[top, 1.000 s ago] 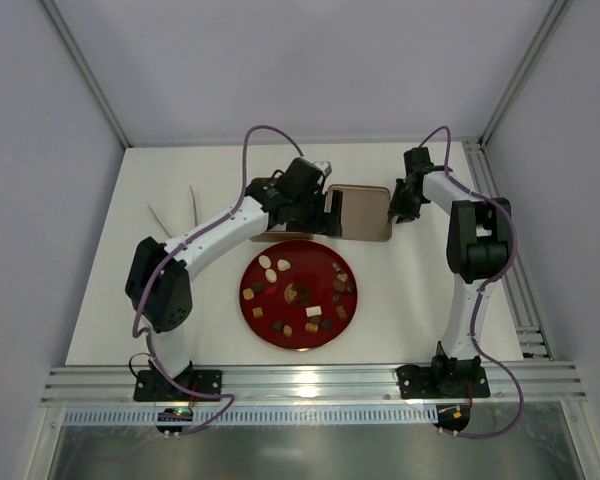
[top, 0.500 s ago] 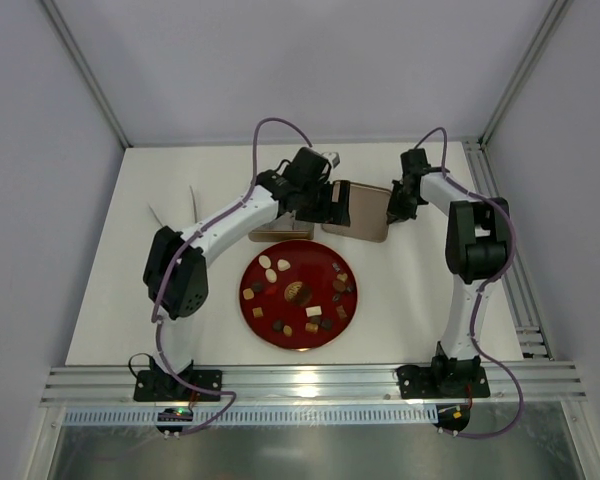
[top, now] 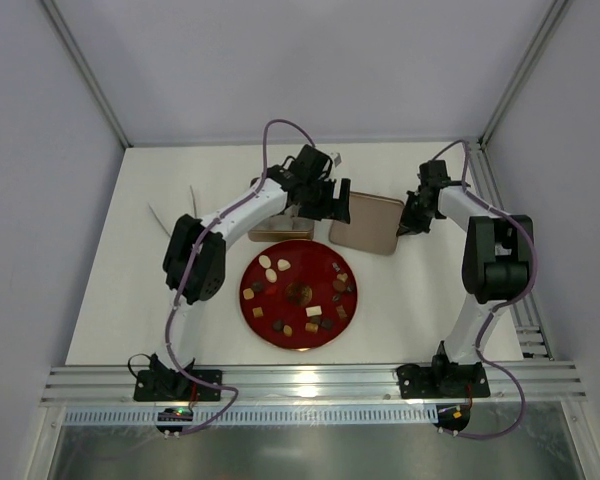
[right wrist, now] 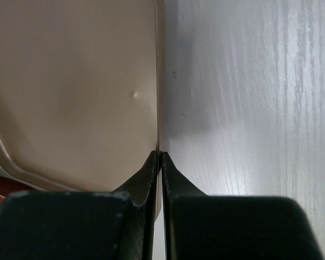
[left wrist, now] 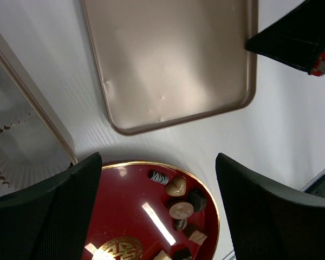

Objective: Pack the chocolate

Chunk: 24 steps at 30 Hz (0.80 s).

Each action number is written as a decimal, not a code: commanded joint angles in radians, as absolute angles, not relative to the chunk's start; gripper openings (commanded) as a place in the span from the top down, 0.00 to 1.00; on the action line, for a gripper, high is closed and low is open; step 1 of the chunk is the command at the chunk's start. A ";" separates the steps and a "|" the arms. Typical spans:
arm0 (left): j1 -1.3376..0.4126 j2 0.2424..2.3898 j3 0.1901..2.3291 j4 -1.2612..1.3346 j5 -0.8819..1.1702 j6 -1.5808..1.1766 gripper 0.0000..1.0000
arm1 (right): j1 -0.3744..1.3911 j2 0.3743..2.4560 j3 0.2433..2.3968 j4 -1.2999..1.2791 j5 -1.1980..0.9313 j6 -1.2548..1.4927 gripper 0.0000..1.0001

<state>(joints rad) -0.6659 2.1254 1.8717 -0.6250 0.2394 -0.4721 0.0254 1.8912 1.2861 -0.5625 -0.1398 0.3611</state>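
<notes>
The chocolate [top: 332,291] lies as several small dark, tan and cream pieces on a round red plate [top: 300,268] at the table's middle. The left wrist view shows a few pieces [left wrist: 180,201] near the plate's gold rim [left wrist: 151,163]. My left gripper [top: 320,203] hangs open above the lid's left edge, holding nothing [left wrist: 158,160]. A flat tan lid [top: 368,222] lies just beyond the plate. My right gripper [top: 410,222] is shut on the lid's right rim [right wrist: 160,154], the thin edge pinched between both fingers.
A tan box base [top: 276,234] with white crinkled paper inside [left wrist: 16,146] sits left of the lid, partly under my left arm. Two thin white strips [top: 170,213] lie at the far left. The table's metal rails run along the near edge [top: 300,380].
My right gripper closed on the lid's rim and drew the lid right and nearer, turning it slightly. The left arm's elbow swung right; its gripper stayed open over the lid's left edge.
</notes>
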 commanded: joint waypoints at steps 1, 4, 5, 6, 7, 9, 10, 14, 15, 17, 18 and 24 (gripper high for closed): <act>-0.650 2.151 1.940 -0.609 0.279 -0.459 0.16 | 0.012 1.793 1.261 -0.537 -0.187 0.370 0.96; -0.650 2.187 1.976 -0.612 0.287 -0.460 0.16 | -0.025 1.763 1.249 -0.545 -0.201 0.370 0.96; -0.650 2.197 1.985 -0.614 0.290 -0.462 0.16 | -0.028 1.747 1.244 -0.546 -0.210 0.370 0.96; -0.650 2.215 2.002 -0.614 0.296 -0.463 0.16 | -0.034 1.741 1.241 -0.545 -0.219 0.371 0.96; -0.650 2.226 2.008 -0.614 0.298 -0.465 0.16 | -0.037 1.733 1.233 -0.543 -0.227 0.376 0.96; -0.650 2.253 2.029 -0.615 0.302 -0.468 0.16 | -0.043 1.714 1.227 -0.545 -0.245 0.377 0.96; -0.649 2.263 2.034 -0.615 0.305 -0.471 0.16 | -0.044 1.709 1.220 -0.545 -0.250 0.380 0.96; -0.649 2.301 2.065 -0.614 0.319 -0.485 0.16 | -0.049 1.683 1.203 -0.538 -0.281 0.385 0.96; -0.649 2.306 2.074 -0.614 0.322 -0.485 0.16 | -0.049 1.671 1.197 -0.538 -0.288 0.385 0.96; -0.646 2.319 2.088 -0.612 0.331 -0.494 0.16 | -0.052 1.657 1.180 -0.535 -0.291 0.385 0.96; -0.644 2.322 2.092 -0.611 0.337 -0.498 0.16 | -0.055 1.651 1.174 -0.535 -0.294 0.385 0.96; -0.634 2.319 2.089 -0.574 0.385 -0.538 0.16 | -0.077 1.605 1.118 -0.512 -0.345 0.391 0.96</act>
